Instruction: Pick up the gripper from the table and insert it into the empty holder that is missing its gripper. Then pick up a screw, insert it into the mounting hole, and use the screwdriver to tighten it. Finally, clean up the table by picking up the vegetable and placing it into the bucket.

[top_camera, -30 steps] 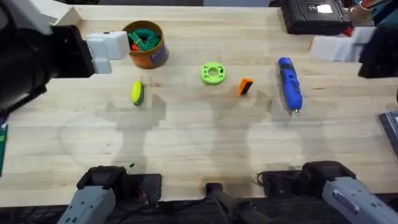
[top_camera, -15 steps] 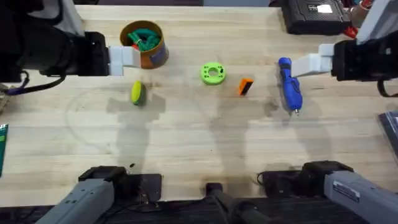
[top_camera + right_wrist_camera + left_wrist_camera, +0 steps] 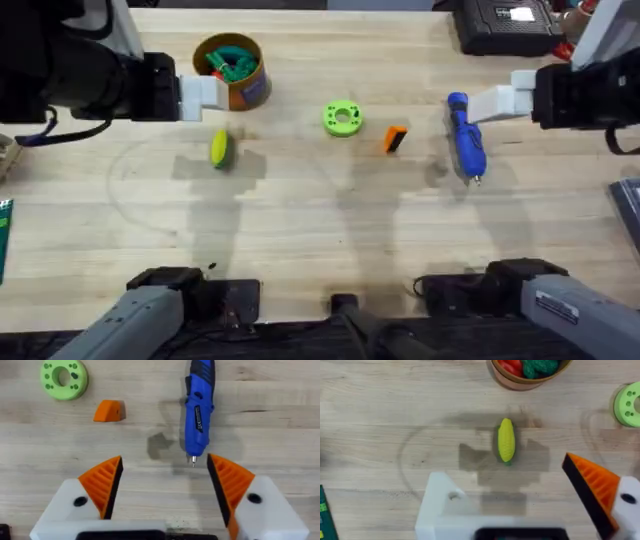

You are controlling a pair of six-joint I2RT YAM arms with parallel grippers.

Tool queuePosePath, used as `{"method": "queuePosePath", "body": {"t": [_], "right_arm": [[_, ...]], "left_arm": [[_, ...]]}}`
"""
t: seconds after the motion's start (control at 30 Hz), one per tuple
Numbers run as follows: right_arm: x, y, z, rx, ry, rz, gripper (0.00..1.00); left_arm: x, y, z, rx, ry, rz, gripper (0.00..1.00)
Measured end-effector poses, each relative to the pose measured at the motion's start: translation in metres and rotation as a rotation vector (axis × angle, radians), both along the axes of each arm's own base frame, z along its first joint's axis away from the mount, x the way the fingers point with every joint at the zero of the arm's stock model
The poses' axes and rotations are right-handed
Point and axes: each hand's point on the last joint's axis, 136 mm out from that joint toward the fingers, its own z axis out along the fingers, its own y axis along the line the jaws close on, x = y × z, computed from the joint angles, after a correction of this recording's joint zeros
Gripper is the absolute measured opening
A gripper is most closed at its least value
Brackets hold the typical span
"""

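Handling note: the orange gripper tip [image 3: 396, 139] lies loose on the table [image 3: 320, 230], near the green ring [image 3: 342, 118] at its 4 o'clock, with the screwdriver [image 3: 466, 136] near at the tip's 3 o'clock. It is judged light, rigid plastic, and its wedge shape may squirt out of a slanted pinch. Take hold across the two flat sides, not across the ribbed face.

The empty holder [image 3: 442, 505] is the bare white finger of the left claw [image 3: 520, 505] (its mounting hole is visible near the top of the block). The opposite finger carries its orange pad.

Claw state:
- Left claw: released, grasping nothing, hovering over the vegetable [image 3: 220, 149].
- Right claw [image 3: 162, 485]: released, grasping nothing, above the screwdriver tip.

The vegetable lies at 6 o'clock of the bucket [image 3: 233, 70], apart from it. It is judged small, smooth and prone to roll, so grip it across its narrow waist.

Count:
- Loose orange tips: one.
- Fitted orange pads: three.
- Screwdrivers: one.
- Vegetables on the table: one.
- Buckets: one.
- Green rings: one.
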Motion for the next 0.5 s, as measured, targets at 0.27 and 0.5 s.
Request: {"method": "queuePosePath", "body": {"t": [0.27, 0.5], "right_arm": [[0.0, 0.0, 0.0, 0.0, -0.001, 0.0, 0.99], [0.003, 0.0, 0.001, 0.0, -0.013, 0.0, 0.99]], "left_arm": [[-0.01, 0.01, 0.012, 0.033, 0.023, -0.021, 0.985], [-0.015, 0.015, 0.013, 0.03, 0.054, -0.024, 0.985]]}}
